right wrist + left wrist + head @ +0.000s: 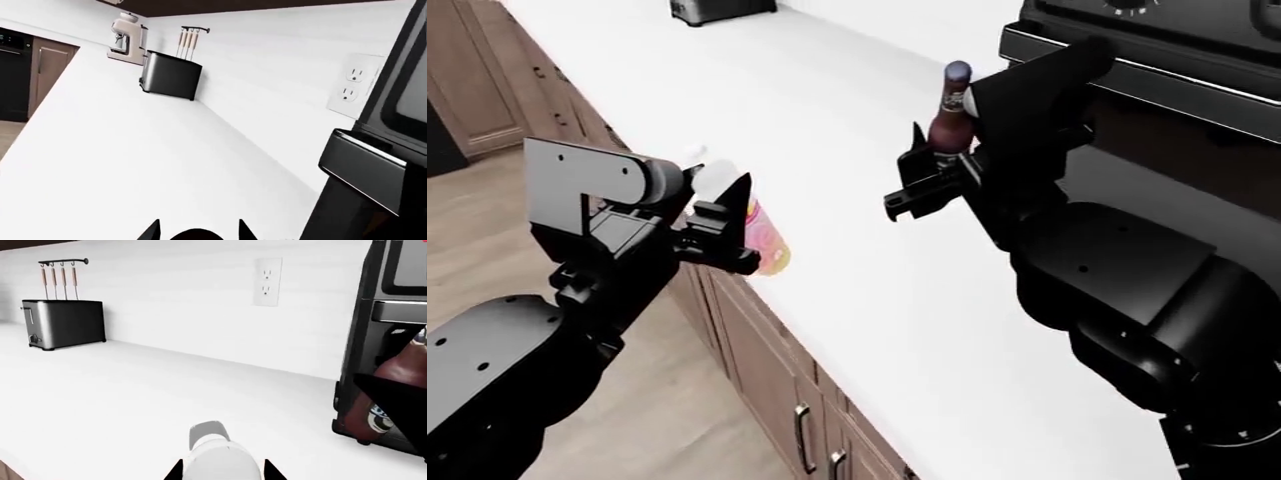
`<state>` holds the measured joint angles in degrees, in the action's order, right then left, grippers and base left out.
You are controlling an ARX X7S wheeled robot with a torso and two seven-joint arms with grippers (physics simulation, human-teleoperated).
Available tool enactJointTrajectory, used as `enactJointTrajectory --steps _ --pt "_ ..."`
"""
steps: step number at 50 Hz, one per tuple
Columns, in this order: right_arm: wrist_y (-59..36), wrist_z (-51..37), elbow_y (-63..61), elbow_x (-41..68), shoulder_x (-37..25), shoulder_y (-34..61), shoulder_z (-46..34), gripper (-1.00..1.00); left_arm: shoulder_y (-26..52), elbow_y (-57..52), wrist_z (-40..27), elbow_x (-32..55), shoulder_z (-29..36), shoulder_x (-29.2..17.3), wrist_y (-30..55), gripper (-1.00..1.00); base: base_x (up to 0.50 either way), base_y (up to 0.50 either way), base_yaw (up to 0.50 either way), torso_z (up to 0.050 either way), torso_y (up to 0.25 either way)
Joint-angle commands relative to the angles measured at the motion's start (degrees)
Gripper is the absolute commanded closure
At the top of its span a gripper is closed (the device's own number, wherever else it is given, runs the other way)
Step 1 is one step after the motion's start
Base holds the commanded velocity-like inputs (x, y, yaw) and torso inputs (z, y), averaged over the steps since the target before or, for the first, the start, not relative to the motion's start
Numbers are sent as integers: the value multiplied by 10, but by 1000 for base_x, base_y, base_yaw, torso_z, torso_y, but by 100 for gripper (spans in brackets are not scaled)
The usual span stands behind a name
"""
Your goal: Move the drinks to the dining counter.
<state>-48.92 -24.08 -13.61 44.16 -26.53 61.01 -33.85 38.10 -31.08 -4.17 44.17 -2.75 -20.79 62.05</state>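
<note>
A long white bench [868, 150] runs along a white wall, with brown wooden cabinets [761, 350] below it and a pale wood floor [694, 420] beside; at its far end stands a steel toaster [63, 322], with a utensil rail [61, 263] above and a wall socket [267, 282] further along; the left pincer [727, 225] pinches the pink-and-yellow bottle [765, 240] at the bench edge; the right pincer [941, 170] pinches the brown beer bottle [952, 115], upright over the bench, near a black appliance [1174, 60].
</note>
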Motion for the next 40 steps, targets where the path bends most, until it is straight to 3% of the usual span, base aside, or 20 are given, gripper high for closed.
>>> enactJointTrajectory --steps 1,11,40 --pt "1 -6 -6 -8 -1 -4 6 100 3 -6 -8 10 -7 -2 -3 100 312 391 352 0 0" --pt "-8 -21 -7 -13 -5 -4 4 100 3 -5 -10 11 -6 -2 -5 100 49 62 92 1 2" --pt "-2 -9 -4 -12 -2 -2 -5 100 0 -4 -13 18 -3 -9 -13 100 -85 -129 500 0 1"
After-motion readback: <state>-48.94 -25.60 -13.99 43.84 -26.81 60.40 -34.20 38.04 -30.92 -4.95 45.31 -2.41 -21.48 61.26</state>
